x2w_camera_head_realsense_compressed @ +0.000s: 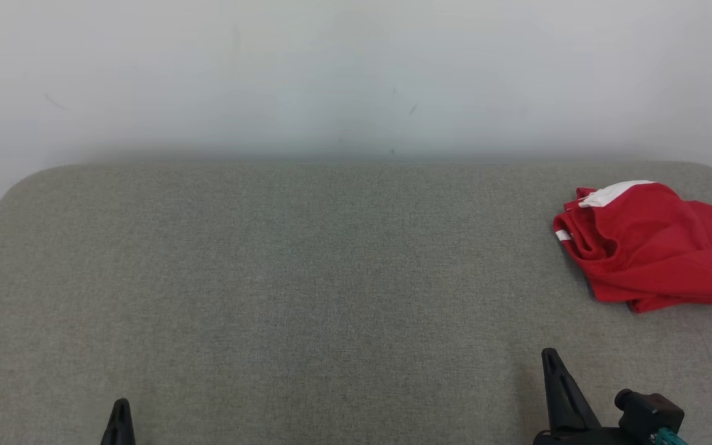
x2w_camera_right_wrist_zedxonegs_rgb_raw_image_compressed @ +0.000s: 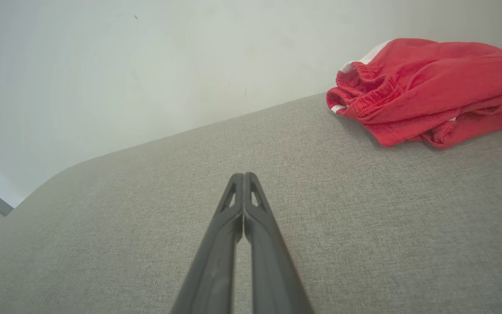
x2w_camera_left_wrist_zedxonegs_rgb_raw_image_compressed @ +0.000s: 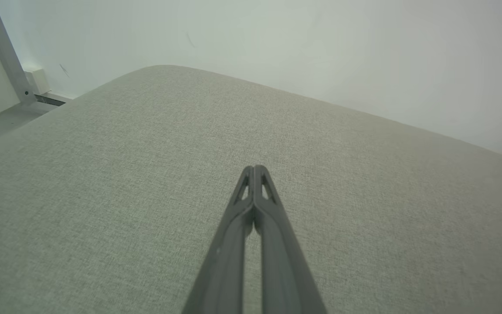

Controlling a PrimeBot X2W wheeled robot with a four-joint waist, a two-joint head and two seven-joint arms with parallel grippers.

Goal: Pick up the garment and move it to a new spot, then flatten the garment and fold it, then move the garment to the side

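- Locate the red garment (x2w_camera_head_realsense_compressed: 652, 247) bunched at the table's (x2w_camera_head_realsense_compressed: 269, 278) right edge, far side.
- Your left fingers (x2w_camera_left_wrist_zedxonegs_rgb_raw_image_compressed: 229, 261) and right fingers (x2w_camera_right_wrist_zedxonegs_rgb_raw_image_compressed: 216, 261) are pressed together, holding nothing.
- Open table surface runs leftward to rounded corners.

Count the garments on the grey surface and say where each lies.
1. The red garment lies bunched at the far right of the grey surface, running past the head view's right edge; more could lie beyond it.
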